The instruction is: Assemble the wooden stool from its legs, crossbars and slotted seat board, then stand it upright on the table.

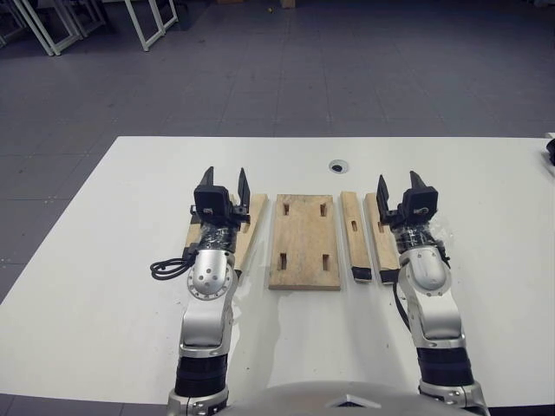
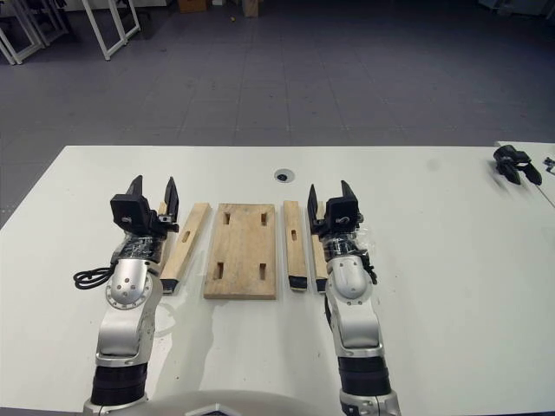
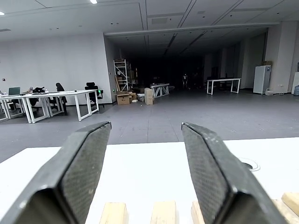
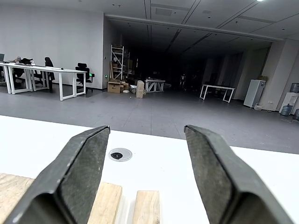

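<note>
The slotted seat board lies flat in the middle of the white table, with rectangular slots near its corners. To its left lies a wooden leg piece, and another piece is partly hidden under my left arm. My left gripper hovers open over these, with their ends showing below its fingers. Right of the board lie two slotted pieces side by side. My right gripper stands open over the outer one, holding nothing.
A round cable grommet sits in the table behind the board. A black coiled cable lies beside my left arm. A small black object rests at the far right edge. Bare tabletop stretches to both sides.
</note>
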